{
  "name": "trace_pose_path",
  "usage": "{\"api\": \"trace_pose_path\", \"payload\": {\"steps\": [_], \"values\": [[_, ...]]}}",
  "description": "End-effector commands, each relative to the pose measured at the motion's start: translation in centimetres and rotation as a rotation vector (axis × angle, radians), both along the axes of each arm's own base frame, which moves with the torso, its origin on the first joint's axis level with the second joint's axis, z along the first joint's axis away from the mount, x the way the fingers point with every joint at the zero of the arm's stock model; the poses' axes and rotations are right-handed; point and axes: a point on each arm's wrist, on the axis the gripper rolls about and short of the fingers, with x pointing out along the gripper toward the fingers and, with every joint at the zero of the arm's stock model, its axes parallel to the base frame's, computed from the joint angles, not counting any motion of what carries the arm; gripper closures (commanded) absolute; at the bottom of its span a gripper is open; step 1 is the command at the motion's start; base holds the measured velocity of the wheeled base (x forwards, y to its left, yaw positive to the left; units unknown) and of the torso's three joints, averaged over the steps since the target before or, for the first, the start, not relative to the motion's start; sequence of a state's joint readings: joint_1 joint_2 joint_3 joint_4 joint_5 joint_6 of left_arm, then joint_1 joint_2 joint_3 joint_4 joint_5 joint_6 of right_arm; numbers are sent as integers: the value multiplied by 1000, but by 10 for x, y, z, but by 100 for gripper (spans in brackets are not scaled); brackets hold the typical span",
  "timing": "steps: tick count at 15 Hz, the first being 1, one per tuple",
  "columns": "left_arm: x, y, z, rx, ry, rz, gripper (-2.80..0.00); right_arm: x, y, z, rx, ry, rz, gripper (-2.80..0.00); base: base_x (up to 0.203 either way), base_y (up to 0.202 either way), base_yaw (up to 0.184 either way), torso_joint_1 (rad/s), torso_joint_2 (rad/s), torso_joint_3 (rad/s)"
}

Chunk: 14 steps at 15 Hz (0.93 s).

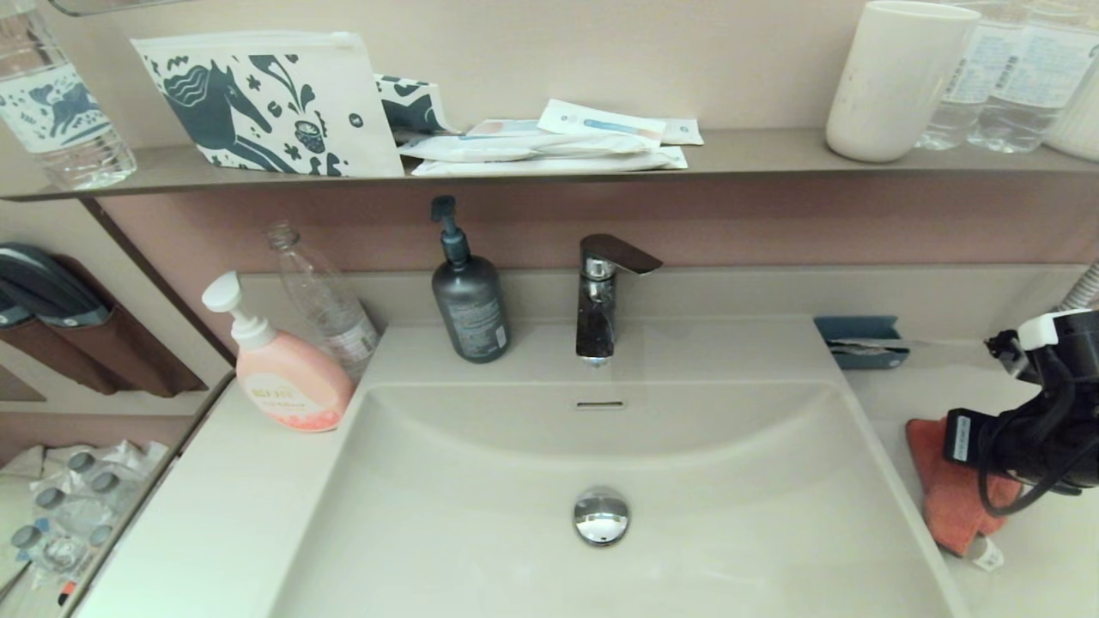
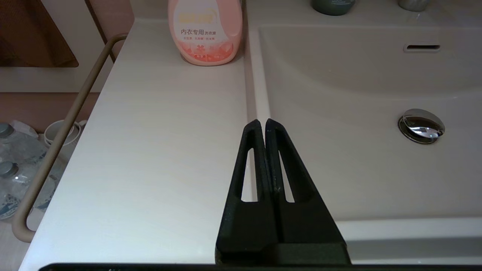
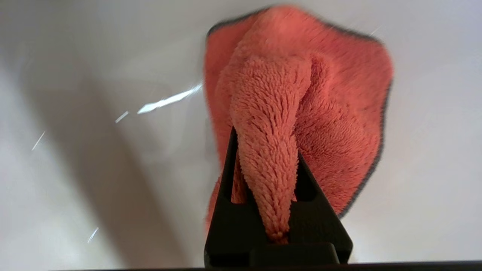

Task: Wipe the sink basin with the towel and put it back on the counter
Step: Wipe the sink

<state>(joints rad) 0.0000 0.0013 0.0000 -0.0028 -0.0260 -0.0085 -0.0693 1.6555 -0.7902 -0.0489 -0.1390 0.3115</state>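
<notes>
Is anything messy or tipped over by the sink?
Nothing looks tipped over: an empty clear bottle stands upright behind the pink soap bottle. The towel is bunched on the counter, pinched by the right gripper.

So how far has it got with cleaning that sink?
Hard to say whether any wiping has happened; the sink basin shows no clear sign either way. In hand: the right gripper is pinched on a fold of the towel, which lies on the counter to the right of the basin. The left gripper sits shut over the basin's left rim. Left: any wiping not yet done, then letting the towel go on the counter.
</notes>
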Motion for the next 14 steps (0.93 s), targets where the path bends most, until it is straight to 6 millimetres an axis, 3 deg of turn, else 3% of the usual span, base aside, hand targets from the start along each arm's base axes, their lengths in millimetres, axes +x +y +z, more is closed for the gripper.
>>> {"api": "trace_pose_path", "payload": {"steps": [1, 4, 7, 8, 14], "values": [[0, 0, 0, -1, 0, 0, 0, 11, -19, -1, -3, -4, -58, 0, 0, 0, 0, 0, 0, 0], [0, 0, 0, -1, 0, 0, 0, 16, -31, -4, -9, 5, -94, 0, 0, 0, 0, 0, 0, 0], [0, 0, 0, -1, 0, 0, 0, 25, -54, 6, -29, -33, -164, 0, 0, 0, 0, 0, 0, 0], [0, 0, 0, -1, 0, 0, 0, 27, -56, 11, -31, -52, -190, -280, 0, 0, 0, 0, 0, 0], [0, 0, 0, 0, 0, 0, 0, 15, -54, 56, 5, -52, -242, -280, 0, 0, 0, 0, 0, 0]]}}
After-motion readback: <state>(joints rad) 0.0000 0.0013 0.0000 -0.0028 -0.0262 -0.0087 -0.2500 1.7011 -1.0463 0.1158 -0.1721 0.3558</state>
